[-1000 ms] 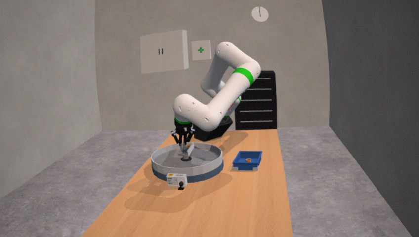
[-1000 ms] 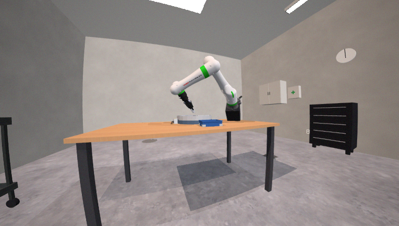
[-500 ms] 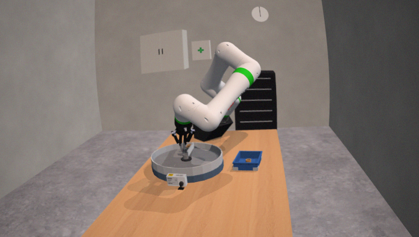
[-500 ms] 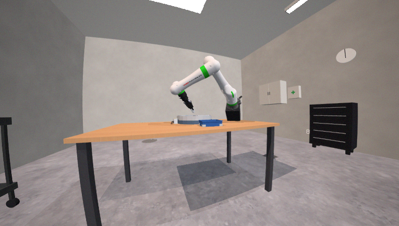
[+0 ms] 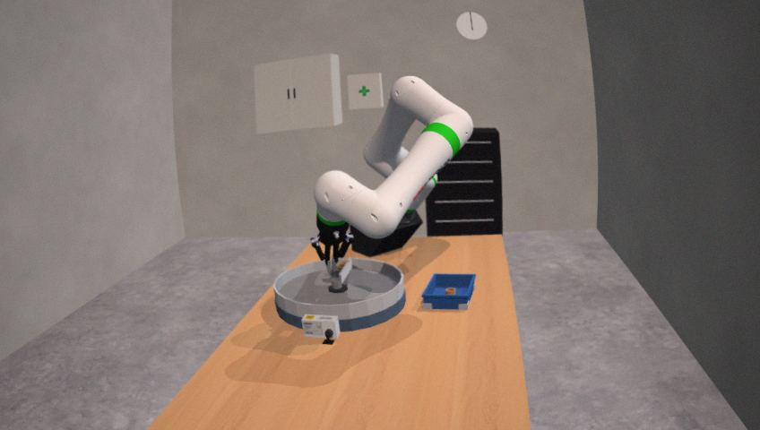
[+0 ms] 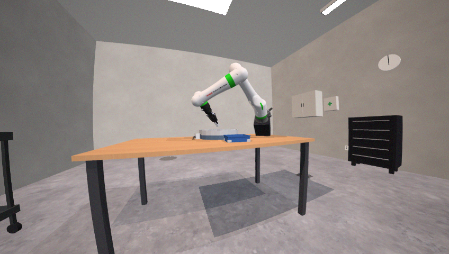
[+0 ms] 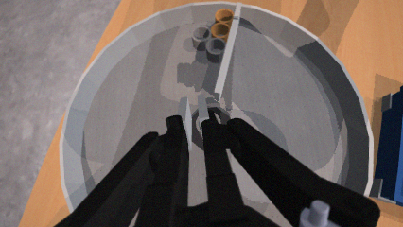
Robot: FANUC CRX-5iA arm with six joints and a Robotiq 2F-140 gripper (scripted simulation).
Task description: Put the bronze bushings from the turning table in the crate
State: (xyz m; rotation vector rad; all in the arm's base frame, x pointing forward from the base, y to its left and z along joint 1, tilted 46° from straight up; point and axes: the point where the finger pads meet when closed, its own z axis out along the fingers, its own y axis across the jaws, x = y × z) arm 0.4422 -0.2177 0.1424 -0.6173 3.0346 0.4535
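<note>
Claw closed on nothing above the turning table, one bronze bushing in the crate

From where I stand, the white six-joint arm with green bands leans over the wooden table, its black two-finger claw pointing down at a slant. The claw is closed, just a narrow slit between its pale fingertips, and there's nothing in its grip. It hangs over the round grey turning table with a blue base, near the middle in the wrist view.

Four short, hollow bushings stand together near the rim in that view. The outer bronze bushing is closest to the wall, and the inner bronze bushing stands right beside it; both are close to the straight pale divider. On the hub side are two grey steel ones: the first steel bushing is farther from the divider, the second steel bushing nearer to it.

Well apart from the claw, the blue rectangular crate sits on the wood beside the turning table. I can see one bronze-coloured bushing inside it.
</note>
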